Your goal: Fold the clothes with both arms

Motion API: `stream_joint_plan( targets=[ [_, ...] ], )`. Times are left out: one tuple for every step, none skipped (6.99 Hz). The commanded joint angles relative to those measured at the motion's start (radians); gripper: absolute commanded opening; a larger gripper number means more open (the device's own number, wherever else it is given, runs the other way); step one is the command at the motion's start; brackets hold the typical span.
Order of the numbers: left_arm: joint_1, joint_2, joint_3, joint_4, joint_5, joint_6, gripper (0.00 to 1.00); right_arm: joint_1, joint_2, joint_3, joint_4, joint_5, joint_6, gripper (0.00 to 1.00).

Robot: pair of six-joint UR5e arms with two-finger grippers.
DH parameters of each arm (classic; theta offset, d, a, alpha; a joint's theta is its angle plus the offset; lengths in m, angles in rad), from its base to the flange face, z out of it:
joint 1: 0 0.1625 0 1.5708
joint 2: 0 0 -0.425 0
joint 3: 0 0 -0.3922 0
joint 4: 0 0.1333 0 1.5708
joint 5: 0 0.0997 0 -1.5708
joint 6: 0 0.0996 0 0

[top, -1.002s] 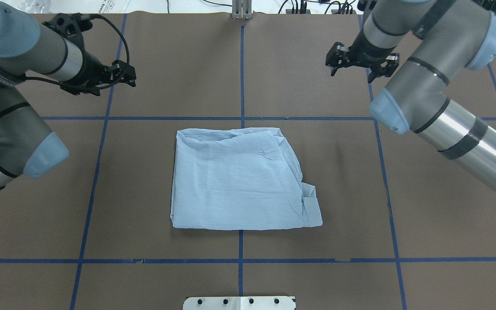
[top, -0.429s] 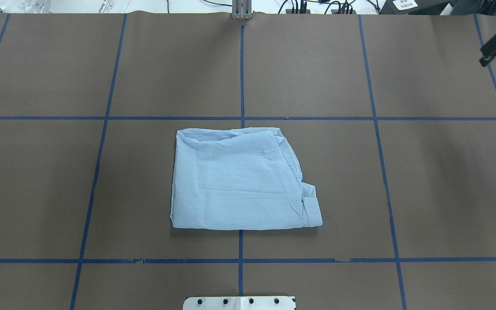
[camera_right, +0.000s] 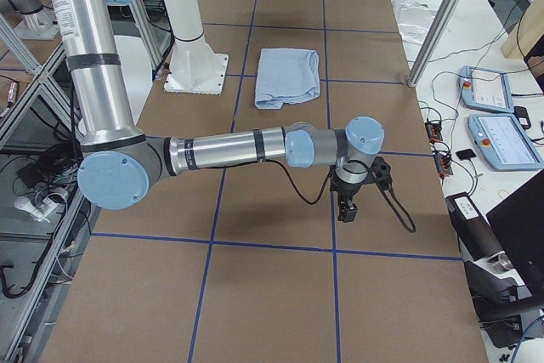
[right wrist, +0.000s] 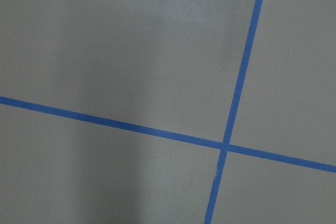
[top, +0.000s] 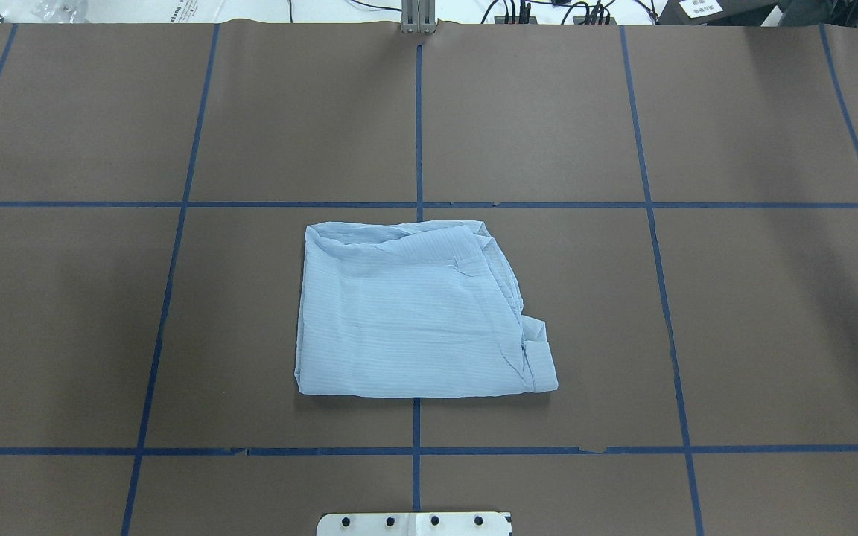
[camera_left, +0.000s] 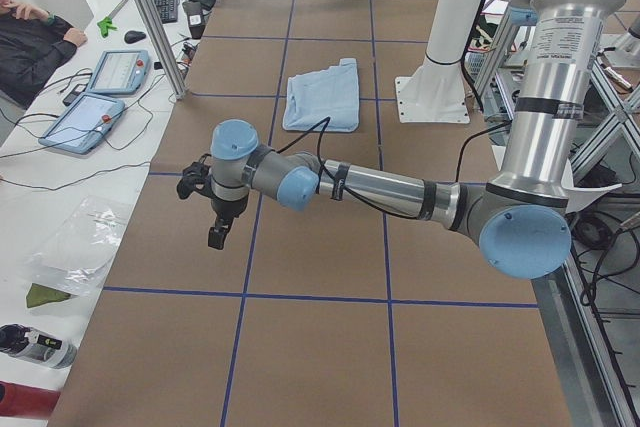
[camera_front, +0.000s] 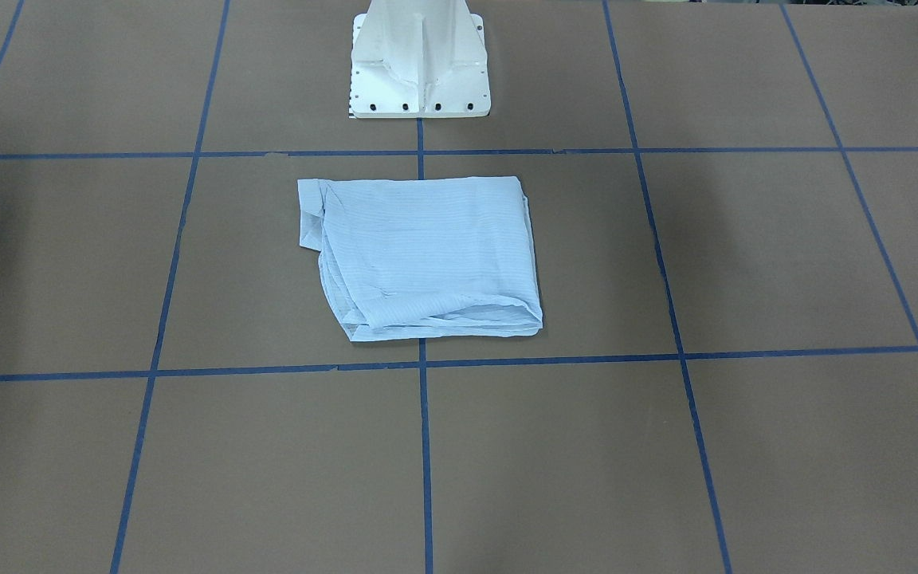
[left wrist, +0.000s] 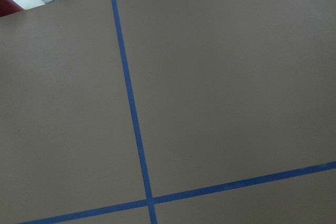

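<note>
The light-blue striped shirt lies folded into a rough rectangle on the brown table, in front of the white pedestal; it also shows in the front-facing view and both side views. Neither arm is near it. My left gripper hangs over the table's left end, far from the shirt. My right gripper hangs over the table's right end. Both show only in the side views, so I cannot tell whether they are open or shut. The wrist views show bare table and blue tape, and the left one also a bottle, a red object and plastic at the table's edge.
The white pedestal base stands just behind the shirt. Blue tape lines grid the brown tabletop. Tablets, cables and a plastic bag lie on side benches. A seated person is at the left end.
Both arms have swung outward and left the overhead view, the left to the left end and the right to the right end. The shirt has not moved.
</note>
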State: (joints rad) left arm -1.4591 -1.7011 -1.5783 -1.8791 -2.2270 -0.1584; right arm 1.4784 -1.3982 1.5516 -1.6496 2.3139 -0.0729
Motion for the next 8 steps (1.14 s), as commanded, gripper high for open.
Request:
stream_joint_plan(
  targets=[
    [-0.021,0.064,0.075,-0.196,-0.005,0.007,1.00,0.054,-0.069,0.005,0.002,0.002,-0.018,1.00],
    [-0.018,0.093,0.111,-0.219,-0.003,0.007,1.00,0.054,-0.077,0.002,0.004,-0.010,-0.016,1.00],
    [-0.023,0.096,0.129,-0.209,-0.003,0.007,1.00,0.054,-0.087,0.004,0.002,-0.010,-0.004,1.00],
    [-0.030,0.101,0.126,-0.174,-0.006,0.010,1.00,0.054,-0.090,-0.002,0.002,-0.010,-0.002,1.00],
    [-0.032,0.101,0.079,-0.058,-0.010,0.011,1.00,0.054,-0.091,-0.005,0.001,-0.010,0.001,1.00],
    [-0.032,0.100,0.008,0.087,-0.003,0.013,1.00,0.054,-0.090,-0.008,0.001,-0.008,0.001,1.00],
    [-0.032,0.103,-0.033,0.169,-0.005,0.063,1.00,0.056,-0.088,-0.010,-0.001,-0.004,0.002,1.00],
    [-0.038,0.095,-0.043,0.261,-0.006,0.167,1.00,0.056,-0.087,-0.010,-0.001,-0.004,0.002,1.00]
  ],
)
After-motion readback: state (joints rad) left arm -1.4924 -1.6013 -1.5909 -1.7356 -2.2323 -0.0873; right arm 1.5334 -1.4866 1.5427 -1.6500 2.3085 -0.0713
